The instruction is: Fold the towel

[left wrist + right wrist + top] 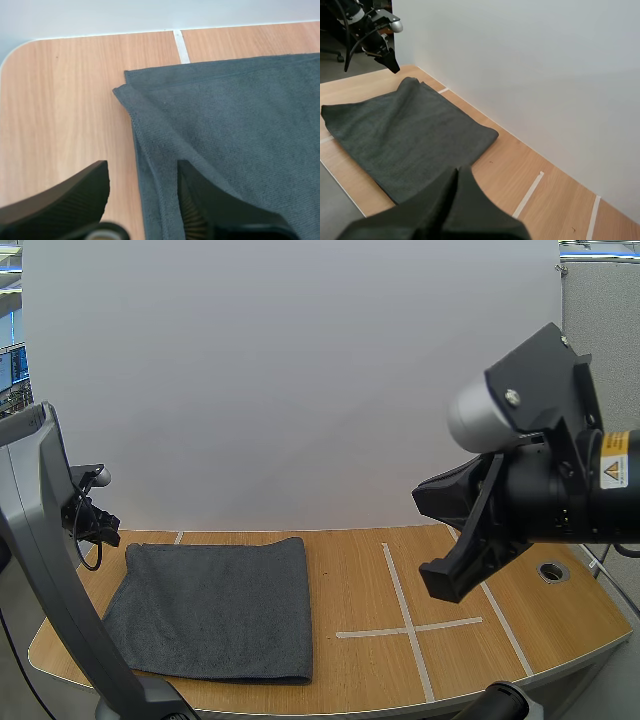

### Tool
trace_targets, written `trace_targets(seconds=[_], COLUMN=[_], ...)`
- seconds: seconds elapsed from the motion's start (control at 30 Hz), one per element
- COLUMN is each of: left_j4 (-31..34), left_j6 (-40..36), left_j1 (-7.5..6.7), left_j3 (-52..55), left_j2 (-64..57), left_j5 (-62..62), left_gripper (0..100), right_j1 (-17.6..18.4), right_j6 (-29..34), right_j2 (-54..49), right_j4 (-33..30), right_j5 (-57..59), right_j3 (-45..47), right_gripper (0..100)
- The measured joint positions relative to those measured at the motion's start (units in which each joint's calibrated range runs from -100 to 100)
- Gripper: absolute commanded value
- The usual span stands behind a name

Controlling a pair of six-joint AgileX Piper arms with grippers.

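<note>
The left arm (60, 580) covers one towel (215, 605) corner.

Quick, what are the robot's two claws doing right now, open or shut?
Left gripper: open, one finger on each side of the towel's edge.
Right gripper: shut, holding nothing.

Bright, even light fell on the table (360, 585). The towel (210, 605) looked dark and dull. The white wall (300, 390) behind the towel looked a soft grey. A thin shadow lay along the towel's front edge.
</note>
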Motion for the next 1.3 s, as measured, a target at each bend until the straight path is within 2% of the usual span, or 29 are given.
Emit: trace_targets(seconds=[0.33,0.47,0.8,0.97,1.2,1.3], left_j4=[-1.4,-2.1,-2.7,-2.7,-2.7,-2.5], left_j6=[-0.8,-0.8,-2.5,-3.0,-3.2,-3.2], left_j1=[0.0,0.0,0.0,0.0,0.0,0.0], left_j3=[-2.8,-2.9,-2.9,-2.9,-2.9,-2.9], left_j2=[3.0,2.0,-1.8,-4.4,-5.4,-5.4], left_j5=[6.4,10.7,13.4,13.7,13.9,13.9], left_gripper=[70,70,70,70,70,70], right_j1=[-1.3,-1.4,-2.6,-4.0,-4.1,-4.1], right_j6=[-0.8,-1.2,-3.5,-3.5,-3.0,-2.7], right_j2=[8.3,15.1,21.7,31.1,46.4,53.9], right_j4=[-1.3,-1.4,-2.3,2.2,3.5,3.8], right_j5=[0.0,-0.6,-4.4,-19.8,-32.0,-42.4], right_j3=[5.0,6.1,6.1,6.1,6.1,6.1], right_gripper=[0,0,0,0,0,0])
